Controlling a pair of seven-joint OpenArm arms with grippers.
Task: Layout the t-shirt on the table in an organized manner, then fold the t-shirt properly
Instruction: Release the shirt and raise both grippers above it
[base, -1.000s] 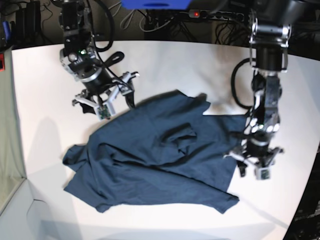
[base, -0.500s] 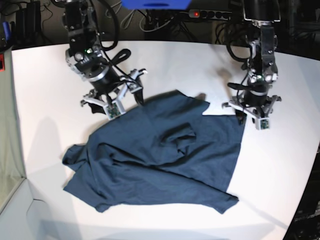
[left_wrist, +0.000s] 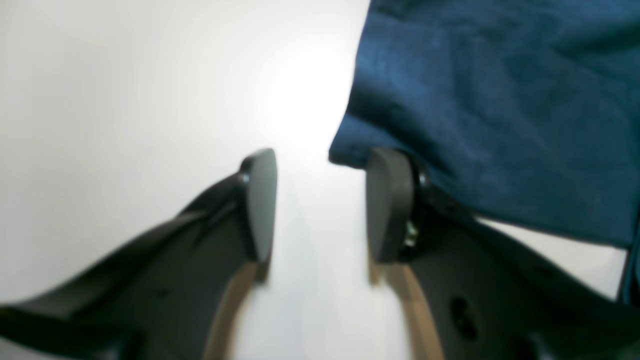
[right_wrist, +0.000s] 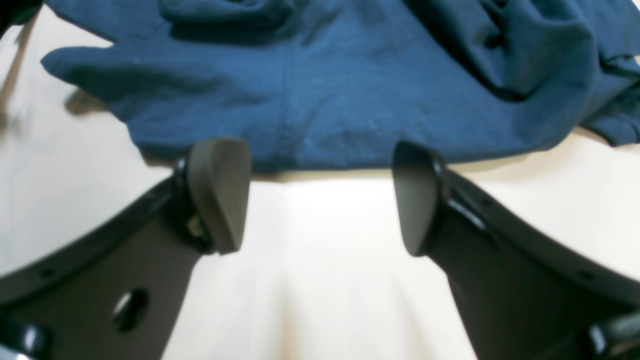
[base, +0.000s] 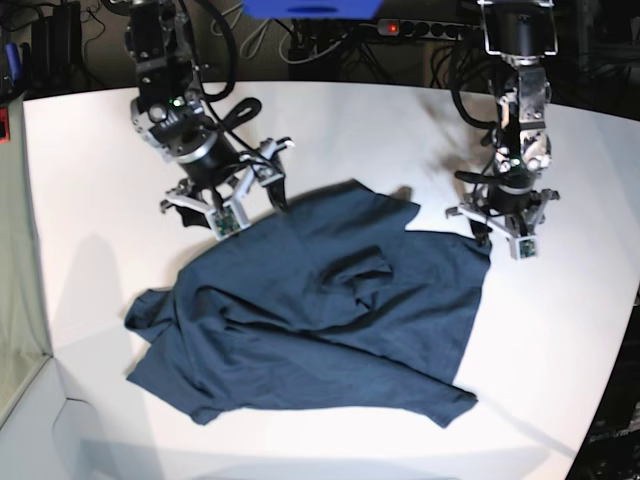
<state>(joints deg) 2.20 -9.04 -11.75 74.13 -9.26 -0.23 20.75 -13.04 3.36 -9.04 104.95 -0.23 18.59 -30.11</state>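
Since a second ago the left tool (base: 501, 234) has moved from the shirt's lower right edge to its upper right corner, and the right tool (base: 232, 205) has edged nearer the cloth. One large smooth white desk (base: 360, 130) carries one rumpled dark navy cotton t-shirt (base: 320, 310), spread across its middle. Two tools hover at the shirt's far edge, both with jaws apart and holding nothing.
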